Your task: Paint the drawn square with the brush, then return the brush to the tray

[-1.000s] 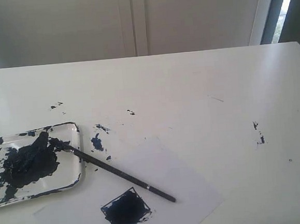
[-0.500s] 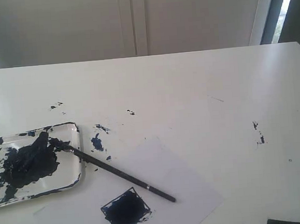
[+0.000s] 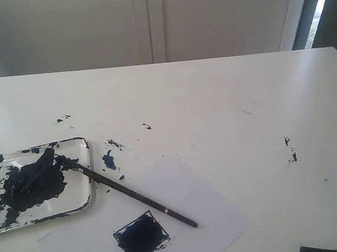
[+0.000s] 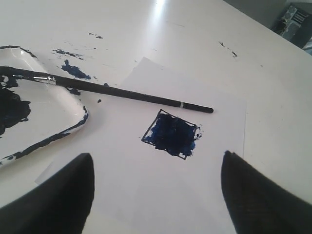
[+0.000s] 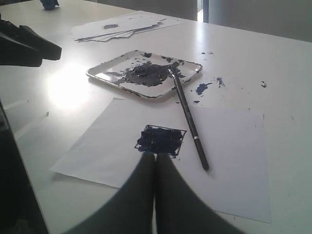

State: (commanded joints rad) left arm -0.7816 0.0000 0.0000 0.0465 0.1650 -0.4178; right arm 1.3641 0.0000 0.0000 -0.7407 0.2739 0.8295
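- A white table (image 3: 225, 98) is filling the exterior view, with a pale wall (image 3: 61, 29) running behind it.
- The left gripper (image 4: 156, 158) is hanging with its two dark fingers (image 4: 63, 195) spread wide, holding nothing and hovering above the paper sheet (image 3: 210, 204).
- The right gripper (image 5: 155, 157) is sitting with its fingertips pressed together on nothing, clear of the paint.
- Just beyond both grippers, the drawn square (image 3: 141, 236) is lying on the paper. Its inside is showing dark blue nearly to the outline.
- The brush (image 3: 130, 190) is lying slantwise beside the square, apart from it. Its tip is resting in the tray (image 3: 89, 167) on the dark blob, while its handle is crossing the rim and ending on the paper.
- Dark splatters (image 3: 109, 160) are dotting the table near the tray, and a stack of papers (image 5: 122, 24) is lying well beyond it.
- Judging from this, the painting is looking done and the brush is only half returned.
- To finish well, the open left gripper should be taking the handle near its middle and lifting it level.
- It should then be laying the whole brush inside the rim, keeping the wet tip over the tray so nothing is dripping on the sheet.
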